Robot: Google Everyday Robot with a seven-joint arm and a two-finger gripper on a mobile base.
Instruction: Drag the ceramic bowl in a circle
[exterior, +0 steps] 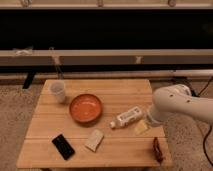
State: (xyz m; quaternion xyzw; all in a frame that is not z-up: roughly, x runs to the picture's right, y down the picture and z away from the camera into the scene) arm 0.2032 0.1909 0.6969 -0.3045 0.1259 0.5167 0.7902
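Gripper (149, 119) low at the end of the white arm (177, 102), over the right part of the wooden table (45, 125), just beside a white bottle (126, 117) lying on its side. Open or closed, holding anything or not: cannot tell. Well apart from the ceramic bowl (86, 108), upright left of the table's middle. White cup (58, 91) near the bowl, toward the far left corner. Black phone (63, 146) and pale packet (94, 140) nearer the front edge.

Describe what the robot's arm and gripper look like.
The arm is smooth, glossy white, built of thick rounded segments; a thin dark cable trails beside it. A few small dark dots show. The gripper is mostly hidden behind its end, over the wooden table's right side.
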